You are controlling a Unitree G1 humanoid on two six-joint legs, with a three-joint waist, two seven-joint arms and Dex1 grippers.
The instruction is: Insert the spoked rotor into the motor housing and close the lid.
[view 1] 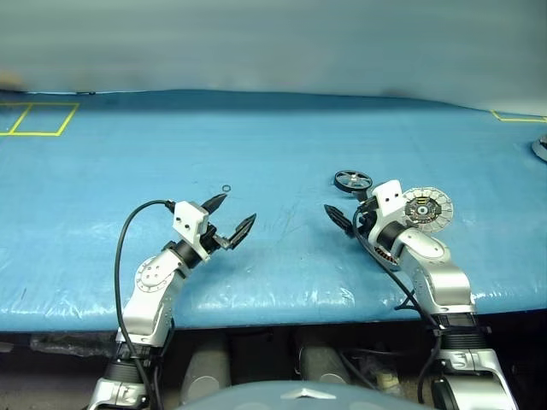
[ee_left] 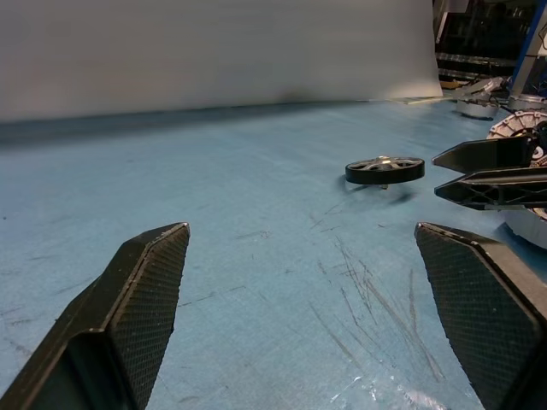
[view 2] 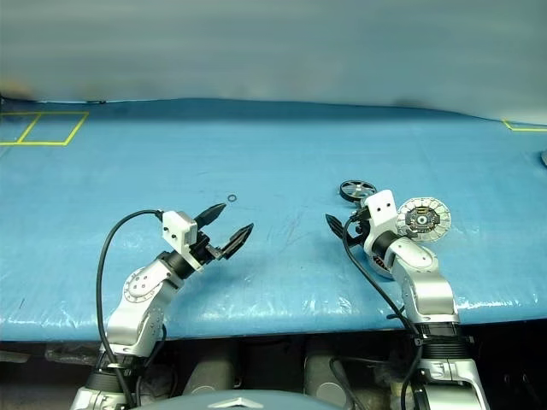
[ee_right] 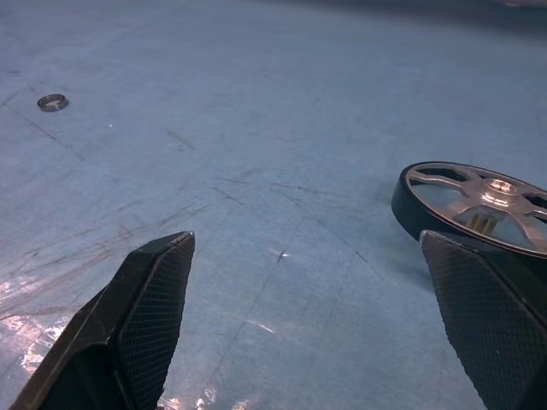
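Black spoked rotor (view 1: 353,180) sits untouched on the surface (view 1: 282,145), both grippers' fingers wide, right gripper (view 1: 348,214) nearest for pickup.

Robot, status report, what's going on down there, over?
Both jaws open, empty. Spoked rotor on the mat, untouched, just beyond right gripper. Lid beside right wrist. Small ring beyond left gripper.

Both arms are silver-grey with white wrist blocks, looping black cables, and black textured pointed fingers (ee_left: 141,316) on each gripper.
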